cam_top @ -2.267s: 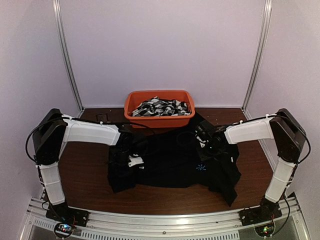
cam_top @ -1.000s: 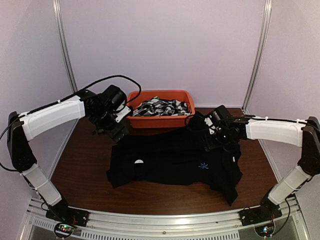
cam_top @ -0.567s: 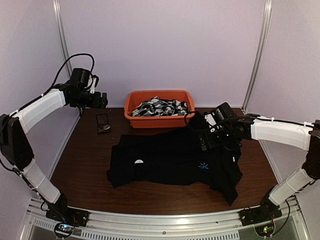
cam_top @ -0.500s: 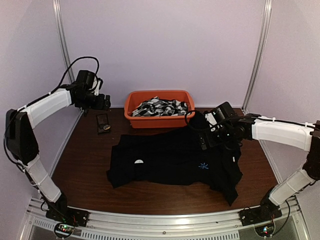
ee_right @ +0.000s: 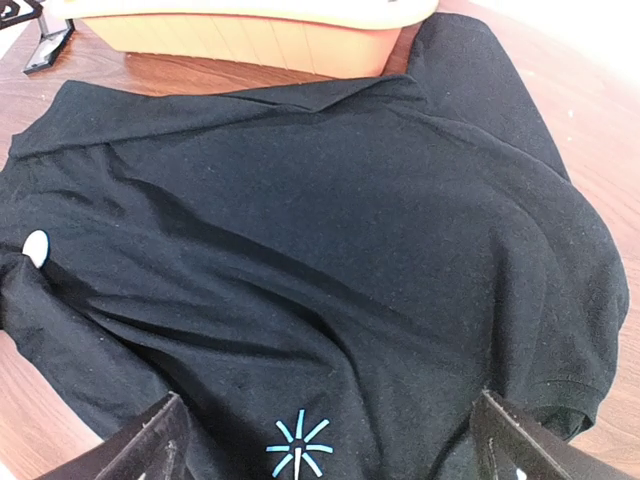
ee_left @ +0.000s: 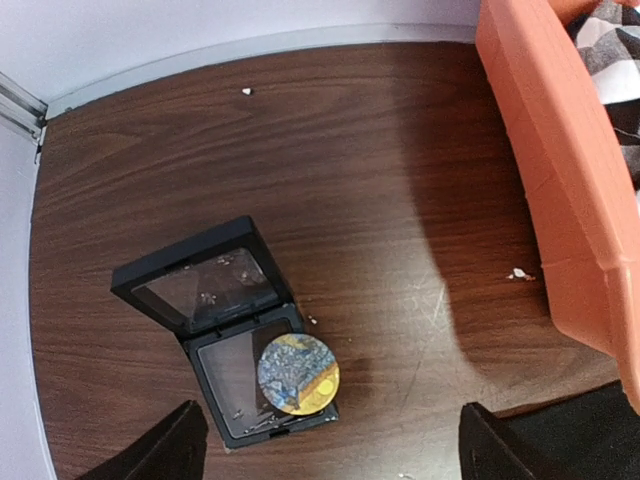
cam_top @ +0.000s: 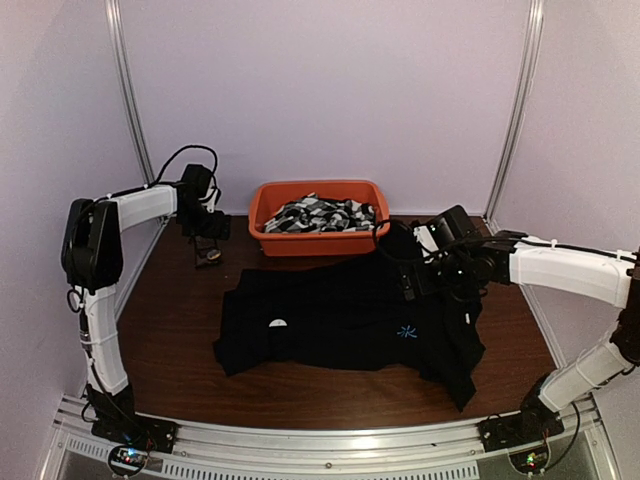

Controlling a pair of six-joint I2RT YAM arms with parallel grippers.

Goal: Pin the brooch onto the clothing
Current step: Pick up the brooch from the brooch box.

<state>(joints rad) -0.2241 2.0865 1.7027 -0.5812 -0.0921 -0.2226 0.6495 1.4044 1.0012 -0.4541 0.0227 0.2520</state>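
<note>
Left wrist, L pincer (ee_left: 332,452) cropped, bin (ee_left: 560,170) cropped

Table (ee_left: 380,200) was dark wood-grain, smooth w/ slight sheen & fine scratches; shirt (ee_right: 330,230) was matt black cloth, soft, creased; bin (ee_left: 560,180) was smooth orange plastic; box (ee_left: 200,290) was matt black w/ clear glossy panels; brooch (ee_left: 297,374) looked glossy; fabrics (cam_top: 325,213) in bin were b/w cloth.

Clothing (ee_right: 330,220): plain black, light-blue starburst mark (ee_right: 298,441). Bin (cam_top: 318,243): orange; fabrics (cam_top: 325,213) inside: black-and-white patterned. Brooch (ee_left: 298,374): blue-grey and yellow. Case (ee_left: 200,290): black. Tabletop (ee_left: 350,170): dark brown woodgrain.
</note>
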